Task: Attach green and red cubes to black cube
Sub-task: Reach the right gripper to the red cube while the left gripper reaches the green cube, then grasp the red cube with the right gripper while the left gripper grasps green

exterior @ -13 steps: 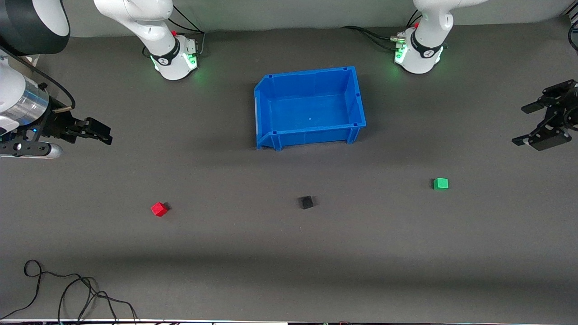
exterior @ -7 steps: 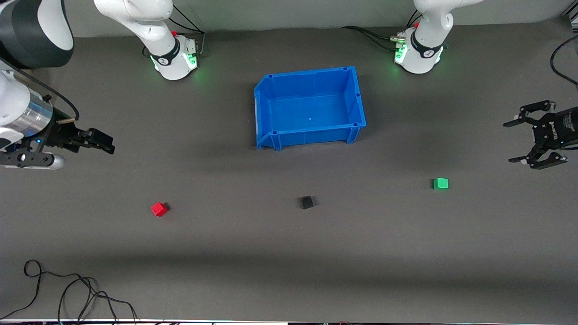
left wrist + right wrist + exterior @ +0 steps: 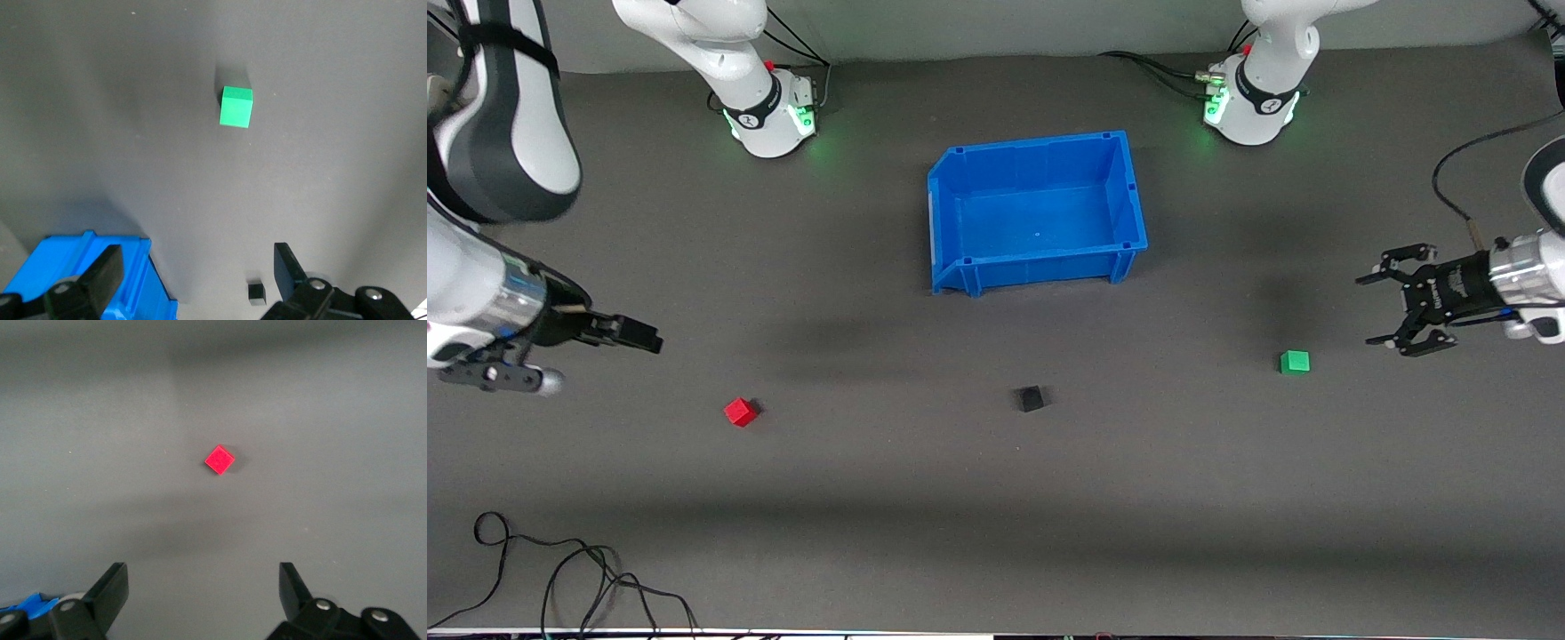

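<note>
Both arms have swung inward since earlier frames; cubes unmoved. Left claw (image 3: pixel 1392 302) wide, empty, up over bench (image 3: pixel 996 498) near green cube (image 3: pixel 1295 362). Right claw (image 3: pixel 640 338) wide in its wrist view, empty, near red cube (image 3: pixel 740 412). Black cube (image 3: pixel 1031 398) sits between them, well apart from both, nearer camera than blue bin (image 3: pixel 951 222). Nothing grasped, nothing attached; whole task remains.
</note>
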Controlling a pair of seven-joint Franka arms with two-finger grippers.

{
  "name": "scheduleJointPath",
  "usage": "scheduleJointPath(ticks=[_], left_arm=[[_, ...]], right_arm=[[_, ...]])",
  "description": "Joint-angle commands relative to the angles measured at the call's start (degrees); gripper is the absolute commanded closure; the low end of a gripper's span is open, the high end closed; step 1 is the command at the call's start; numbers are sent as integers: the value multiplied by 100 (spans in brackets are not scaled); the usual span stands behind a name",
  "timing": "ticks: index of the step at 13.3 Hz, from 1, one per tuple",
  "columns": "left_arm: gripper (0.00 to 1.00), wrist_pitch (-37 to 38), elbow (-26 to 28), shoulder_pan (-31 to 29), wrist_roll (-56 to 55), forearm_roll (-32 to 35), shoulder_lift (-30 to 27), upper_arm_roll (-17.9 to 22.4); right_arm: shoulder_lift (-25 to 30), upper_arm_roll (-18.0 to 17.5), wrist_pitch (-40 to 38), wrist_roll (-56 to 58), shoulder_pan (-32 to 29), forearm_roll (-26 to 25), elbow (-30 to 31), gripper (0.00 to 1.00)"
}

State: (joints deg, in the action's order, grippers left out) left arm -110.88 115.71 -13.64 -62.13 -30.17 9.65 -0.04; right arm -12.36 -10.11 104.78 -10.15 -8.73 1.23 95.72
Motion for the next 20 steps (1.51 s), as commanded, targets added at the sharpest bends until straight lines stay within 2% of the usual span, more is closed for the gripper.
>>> scheduleJointPath(ticks=[1, 5, 9, 11, 14, 17, 20], left_arm=[[0, -598, 276, -86, 692, -243, 334, -4], [0, -1521, 382, 10, 1212, -420, 958, -57], [0, -1963, 620, 2, 2159, -1139, 1266, -75], [0, -2085, 602, 2, 2284, -1211, 1407, -75], [0, -2313, 532, 63, 2285, -1360, 1627, -101], [0, -2385, 497, 90, 2285, -1378, 1742, -145], [0, -2455, 471, 178, 2285, -1413, 1829, -145]], right_arm=[[-512, -9, 217, 91, -5, 106, -159, 0], [-916, 0, 490, 653, -32, 27, -98, 0], [-1215, 18, 1104, 1953, -172, 27, 174, 0], [-1251, 18, 1648, 2323, -173, 27, 542, 0], [-1391, 18, 2947, 3253, -94, 0, 1254, 0], [-1725, 18, 3802, 4037, -93, -350, 1361, 0], [-1989, 9, 4286, 4091, -24, -693, 1370, 0]])
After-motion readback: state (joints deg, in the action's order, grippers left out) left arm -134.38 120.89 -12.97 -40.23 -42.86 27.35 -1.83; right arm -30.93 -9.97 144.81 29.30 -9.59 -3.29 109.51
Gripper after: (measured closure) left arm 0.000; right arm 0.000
